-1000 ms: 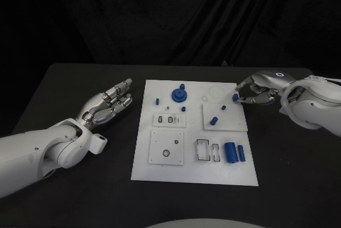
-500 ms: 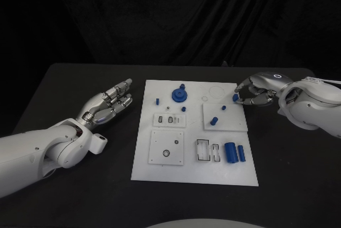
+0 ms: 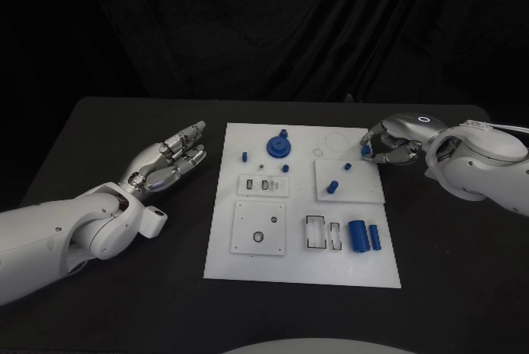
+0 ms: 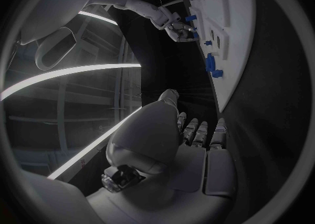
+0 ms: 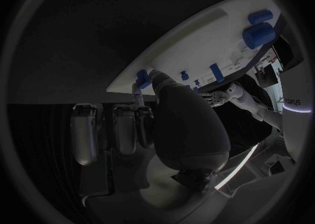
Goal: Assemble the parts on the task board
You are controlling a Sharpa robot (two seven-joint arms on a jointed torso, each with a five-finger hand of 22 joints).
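The white task board (image 3: 300,270) lies flat in the middle of the black tabletop (image 3: 110,308). Small blue parts sit on it.

The right hand (image 3: 388,147) is at the far right corner of the board. Its fingers are curled in, and it has a small blue peg (image 3: 366,150) between its fingertips, not yet gripped, just over the board's right edge. In the right wrist view the same peg (image 5: 142,79) shows at the tip of the thumb, right at the board's corner (image 5: 125,83).

The left hand (image 3: 171,161) is beside the board's left edge, not touching it. Its fingers are stretched out and a little apart, and it holds nothing. In the left wrist view this hand (image 4: 190,134) points along the board's long edge (image 4: 230,84).

On the far part of the board sits a round blue gear (image 3: 278,146) with a small knob on top. A tiny blue piece (image 3: 244,156) lies near the left edge, and another small blue piece (image 3: 284,169) lies just below the gear. A raised white square plate (image 3: 364,192) on the right holds a short blue peg (image 3: 346,167) and a taller blue peg (image 3: 332,187), which stand apart from each other.

Near the front right, a thick blue cylinder (image 3: 358,236) and a thinner blue cylinder (image 3: 374,238) lie side by side, just beside two slots (image 3: 322,234). Another white square plate (image 3: 260,228) with a small ring hole sits at the front left. A small plate with slots (image 3: 264,186) lies in the middle.
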